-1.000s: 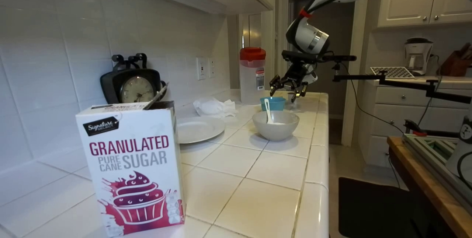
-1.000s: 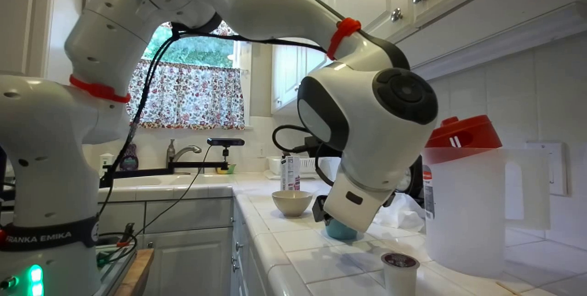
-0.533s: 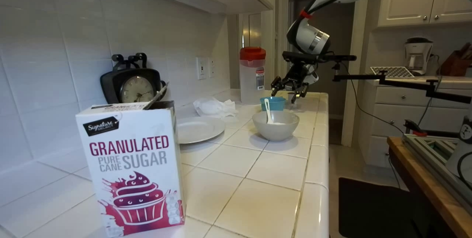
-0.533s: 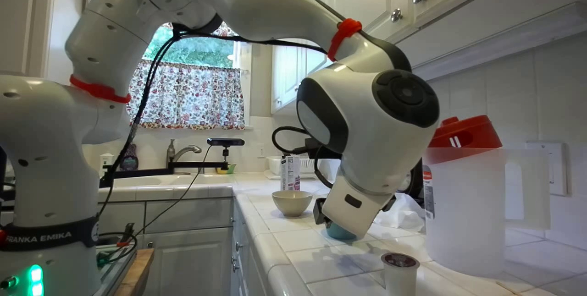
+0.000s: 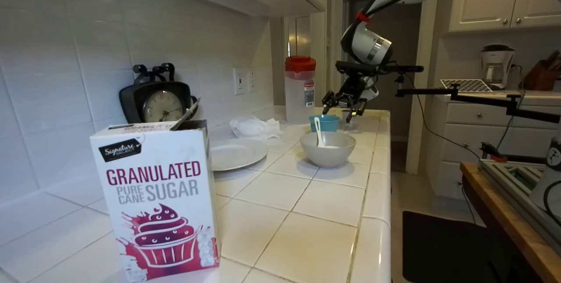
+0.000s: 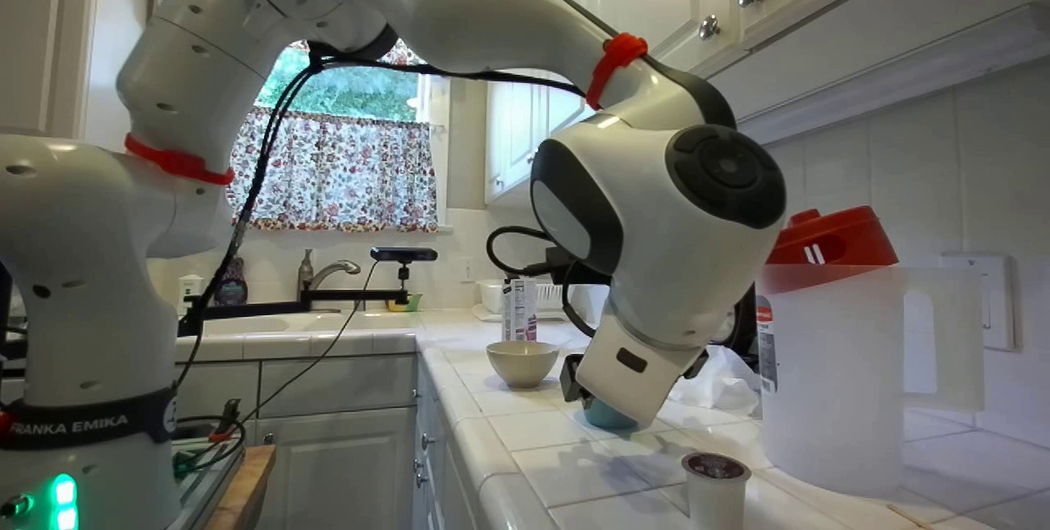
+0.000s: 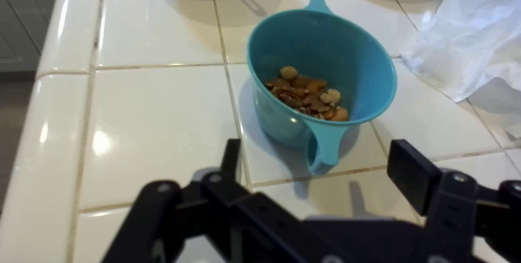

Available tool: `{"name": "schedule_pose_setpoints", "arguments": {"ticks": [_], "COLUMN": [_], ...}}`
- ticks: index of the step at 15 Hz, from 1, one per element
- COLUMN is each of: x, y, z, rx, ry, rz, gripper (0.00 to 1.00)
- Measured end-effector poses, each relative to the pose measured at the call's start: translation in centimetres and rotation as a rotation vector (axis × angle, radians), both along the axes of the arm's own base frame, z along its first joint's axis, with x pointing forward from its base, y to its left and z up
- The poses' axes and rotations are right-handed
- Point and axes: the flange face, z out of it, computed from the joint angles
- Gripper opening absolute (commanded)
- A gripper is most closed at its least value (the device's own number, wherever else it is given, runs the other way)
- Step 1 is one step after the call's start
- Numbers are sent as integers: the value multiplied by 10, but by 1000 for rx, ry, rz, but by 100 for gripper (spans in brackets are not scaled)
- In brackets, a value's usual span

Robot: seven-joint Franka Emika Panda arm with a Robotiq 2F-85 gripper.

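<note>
Spanning the bottom of the wrist view, the gripper [image 7: 318, 161] is gaping and holding nothing. Just right of centre, the blue cup [image 7: 338, 61] is standing upright, perhaps to prevent spills, its near handle [image 7: 330, 141] pointing toward the gap. Inside, nuts [image 7: 303, 94] are lying, their depth hard to judge.

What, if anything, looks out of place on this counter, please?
The crumpled white sheet near the blue cup looks like litter; the sugar box has a raised flap, left open. I see no spill.
</note>
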Motion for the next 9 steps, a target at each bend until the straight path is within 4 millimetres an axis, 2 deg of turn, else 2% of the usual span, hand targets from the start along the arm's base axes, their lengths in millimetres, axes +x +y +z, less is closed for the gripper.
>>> {"name": "schedule_pose_setpoints", "arguments": {"ticks": [4,5,9], "x": [0,0,0], "y": [0,0,0], "z": [0,0,0], "rx": [0,0,0], "ry": [0,0,0], "rz": [0,0,1], "gripper": [93,98,100]}}
